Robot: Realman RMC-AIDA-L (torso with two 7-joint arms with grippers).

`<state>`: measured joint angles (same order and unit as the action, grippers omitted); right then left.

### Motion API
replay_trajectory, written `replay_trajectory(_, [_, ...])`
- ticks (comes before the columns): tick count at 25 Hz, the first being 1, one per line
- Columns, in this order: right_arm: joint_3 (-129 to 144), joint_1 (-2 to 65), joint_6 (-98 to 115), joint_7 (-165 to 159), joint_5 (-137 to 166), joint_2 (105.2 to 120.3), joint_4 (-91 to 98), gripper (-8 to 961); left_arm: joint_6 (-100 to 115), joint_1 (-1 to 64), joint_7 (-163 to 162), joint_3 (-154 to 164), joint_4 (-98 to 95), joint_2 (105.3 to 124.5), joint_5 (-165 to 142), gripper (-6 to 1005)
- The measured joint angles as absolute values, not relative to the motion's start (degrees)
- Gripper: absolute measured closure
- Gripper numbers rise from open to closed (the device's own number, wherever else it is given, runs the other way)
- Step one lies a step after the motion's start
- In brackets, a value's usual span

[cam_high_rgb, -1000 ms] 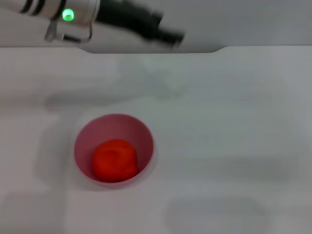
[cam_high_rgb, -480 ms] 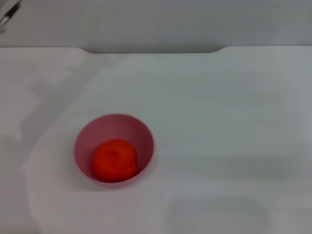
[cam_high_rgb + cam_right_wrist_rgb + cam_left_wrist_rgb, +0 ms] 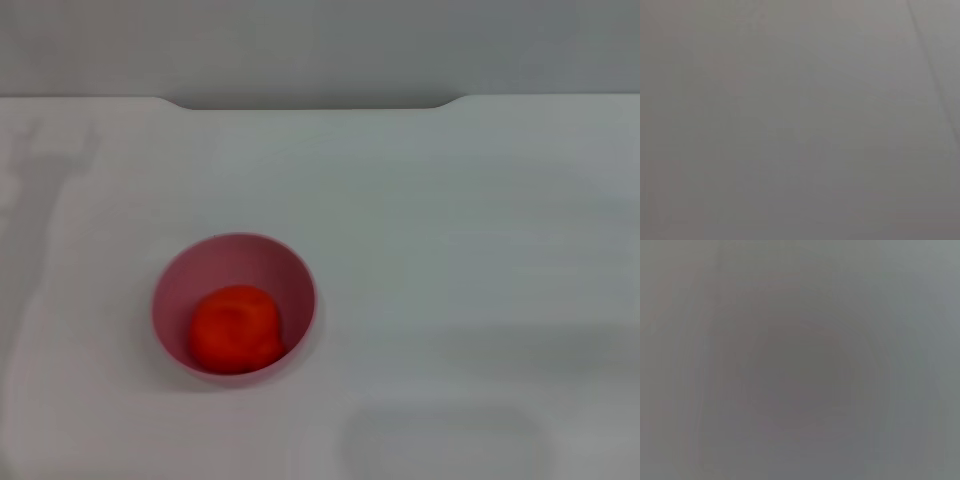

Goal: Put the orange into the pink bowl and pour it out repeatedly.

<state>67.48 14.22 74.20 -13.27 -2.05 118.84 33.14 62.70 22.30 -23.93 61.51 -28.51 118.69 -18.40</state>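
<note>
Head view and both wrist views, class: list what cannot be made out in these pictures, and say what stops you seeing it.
1. Both grippers: outside the head view; neither wrist view shows them.
2. Left and right wrist views: only featureless grey, nothing recognisable.
3. Underside of the orange: hidden in the head view by the pink bowl around it.
4. The orange's stem: too blurred in the head view.

White table (image 3: 450, 250), pink bowl (image 3: 170, 290) upright on it, left of centre

the orange (image 3: 235, 328) lies in the bowl (image 3: 177, 282), left on the table (image 3: 450, 250).
</note>
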Motion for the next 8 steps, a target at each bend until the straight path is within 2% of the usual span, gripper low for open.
replay_trajectory(8, [65.0,16.5,74.6,-13.2,-2.2,118.79,29.5,314,62.9,20.7,-21.9,61.1,-24.7,118.18,-16.8,198])
